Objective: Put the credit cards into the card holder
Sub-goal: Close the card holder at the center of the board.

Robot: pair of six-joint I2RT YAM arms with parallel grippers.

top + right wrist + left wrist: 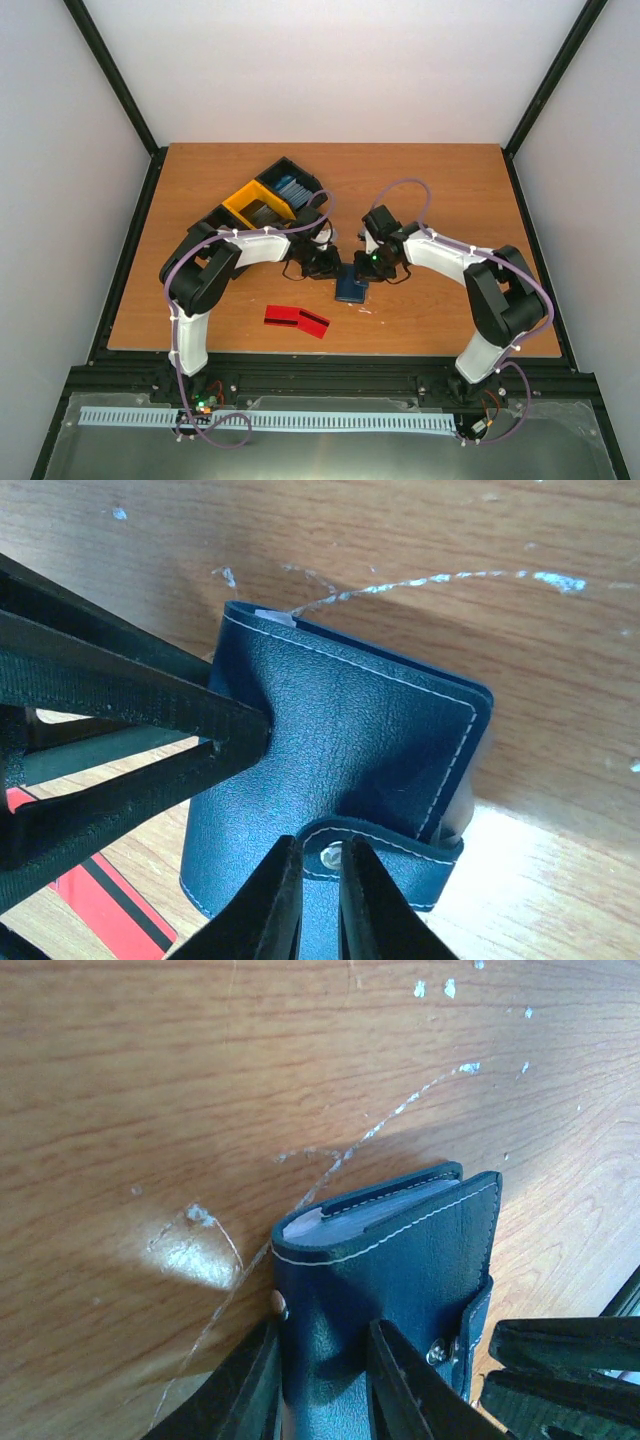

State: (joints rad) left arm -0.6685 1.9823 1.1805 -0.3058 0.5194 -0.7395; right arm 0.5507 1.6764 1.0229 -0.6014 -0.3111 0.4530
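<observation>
Left jaws grip card holder (390, 1260) | right jaws pinch its snap tab (385, 855)

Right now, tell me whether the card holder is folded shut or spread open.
Folded, not spread: the card holder shows both covers lying together, its snap tab wrapped over the front. Whether the snap is fastened: cannot tell.

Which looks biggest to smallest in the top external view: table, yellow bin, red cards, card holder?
1. table
2. yellow bin
3. red cards
4. card holder
The card holder is partly hidden, so its rank against the red cards is unsure.
</observation>
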